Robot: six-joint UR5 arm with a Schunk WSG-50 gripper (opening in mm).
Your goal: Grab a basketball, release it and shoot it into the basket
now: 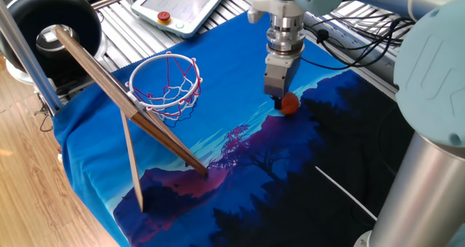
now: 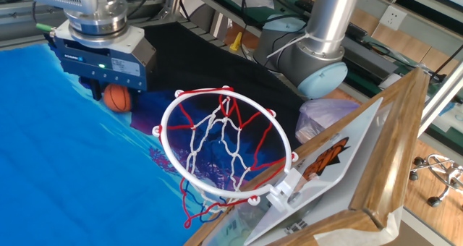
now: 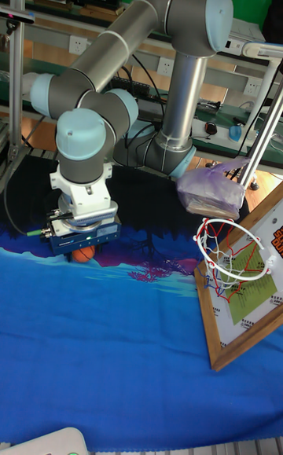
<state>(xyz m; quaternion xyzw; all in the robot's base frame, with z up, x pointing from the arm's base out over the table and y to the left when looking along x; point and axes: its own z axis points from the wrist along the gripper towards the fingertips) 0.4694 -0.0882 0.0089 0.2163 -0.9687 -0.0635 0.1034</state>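
The small orange basketball point(image 1: 290, 104) point(image 2: 118, 99) point(image 3: 84, 254) rests on the blue printed cloth point(image 1: 218, 131). My gripper point(image 1: 284, 102) point(image 2: 111, 96) point(image 3: 82, 251) points straight down over it. It stands open, with the ball low between the fingers. One dark finger point(image 1: 277, 99) shows just left of the ball; the other is hidden. The gripper body covers the ball's top in the other fixed view. The basket point(image 1: 166, 83) point(image 2: 226, 145) point(image 3: 233, 255), a white ring with red-and-white net, hangs on its tilted wooden backboard point(image 1: 109, 87), well apart from the ball.
A large black round tub point(image 1: 51, 22) stands behind the backboard. A white tablet-like pendant point(image 1: 189, 3) with a red button point(image 1: 165, 17) lies at the cloth's far edge. Cables point(image 1: 363, 29) run along the right. A purple bag point(image 3: 211, 192) lies near the arm's base.
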